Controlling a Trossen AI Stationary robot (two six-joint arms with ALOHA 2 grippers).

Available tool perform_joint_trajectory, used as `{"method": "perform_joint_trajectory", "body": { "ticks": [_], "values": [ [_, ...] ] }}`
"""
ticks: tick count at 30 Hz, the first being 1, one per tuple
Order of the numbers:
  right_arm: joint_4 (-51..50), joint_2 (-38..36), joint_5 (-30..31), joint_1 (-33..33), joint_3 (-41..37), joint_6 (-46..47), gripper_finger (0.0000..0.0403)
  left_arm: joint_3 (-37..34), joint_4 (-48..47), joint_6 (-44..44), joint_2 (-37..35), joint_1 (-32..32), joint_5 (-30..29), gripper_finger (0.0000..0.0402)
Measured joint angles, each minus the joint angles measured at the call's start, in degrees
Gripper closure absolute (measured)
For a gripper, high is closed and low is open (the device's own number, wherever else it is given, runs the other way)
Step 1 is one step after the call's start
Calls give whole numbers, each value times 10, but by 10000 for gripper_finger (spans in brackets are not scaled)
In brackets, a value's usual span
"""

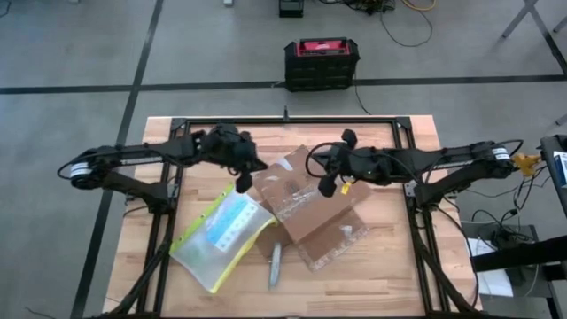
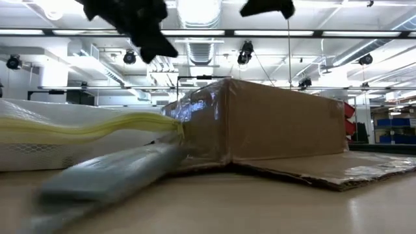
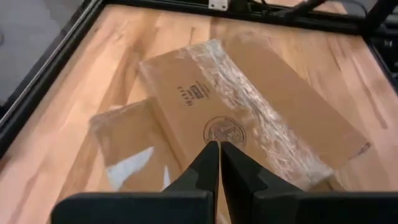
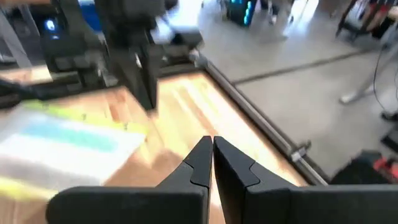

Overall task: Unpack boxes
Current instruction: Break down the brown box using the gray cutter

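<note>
Both the left end effector (image 1: 243, 183) and right end effector (image 1: 327, 187) hover pressed together, empty, above the taped carton (image 1: 310, 208) on the tabletop (image 1: 381, 266).

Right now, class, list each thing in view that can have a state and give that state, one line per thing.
cardboard carton: lying on the table, flaps spread, clear tape on top
clear plastic pouch: lying flat beside the carton
left gripper: shut, empty, above the carton
right gripper: shut, empty, off the table
black-and-red case: closed, on the floor
</note>
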Motion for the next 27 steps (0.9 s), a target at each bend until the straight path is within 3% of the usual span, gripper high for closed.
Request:
{"method": "perform_joint_trajectory", "body": {
  "ticks": [4, 9, 12, 21, 27],
  "values": [
    [-42, -14, -11, 8, -1, 10, 403, -52, 3, -36, -61, 0, -27, 401],
    [-39, -8, -203, 21, -7, -67, 403, -124, 61, -65, -119, -31, -23, 401],
    [-40, 9, -233, 48, -15, -76, 403, -140, 84, -87, -133, -86, -16, 401],
    [56, 81, -211, 173, -26, -67, 403, -81, 34, -213, -92, -350, -189, 401],
    [158, 134, -84, 288, -41, 3, 403, -35, 30, -322, -26, -529, -272, 401]
  ]
}}
